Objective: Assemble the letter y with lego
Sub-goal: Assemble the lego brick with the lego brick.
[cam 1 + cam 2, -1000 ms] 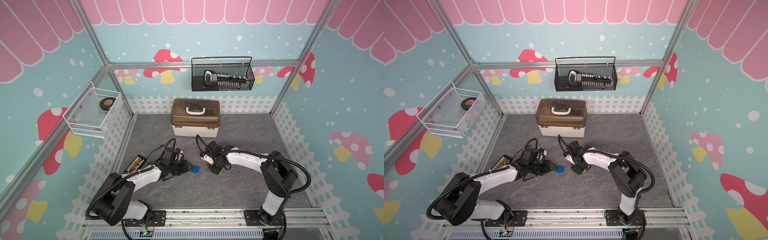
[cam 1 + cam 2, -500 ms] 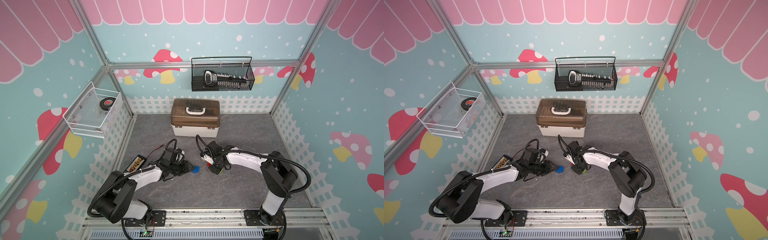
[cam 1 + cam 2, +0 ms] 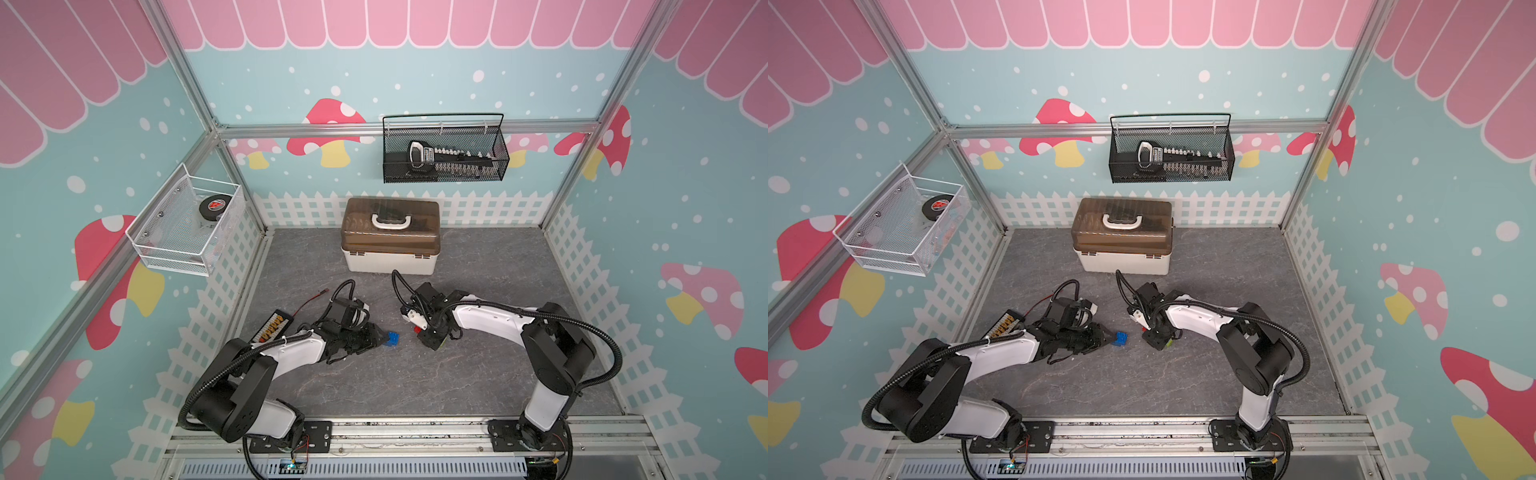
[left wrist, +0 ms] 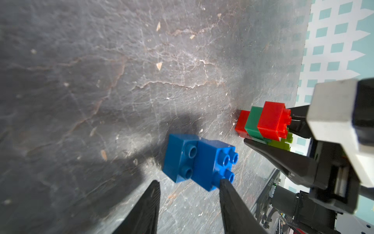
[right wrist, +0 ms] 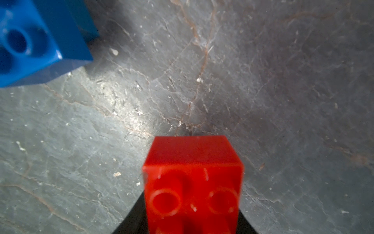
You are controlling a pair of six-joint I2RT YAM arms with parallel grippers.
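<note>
Holding the left jaws apart and empty, tips just short of two joined blue bricks (image 4: 199, 162), one tip at the pair's edge. Gripping the red, green and lime cluster (image 4: 271, 121) in the right jaws. Sitting on the bench (image 3: 457, 382) before the brown-lidded case (image 3: 390, 232): blue bricks at its middle, cluster toward its right end. Failing to read the red mark on the black disc (image 3: 212, 204).

Both top views look down from high at the front over the whole bench (image 3: 415, 386). The two wrist views sit very near the bench; both show the blue bricks (image 4: 198, 162).
</note>
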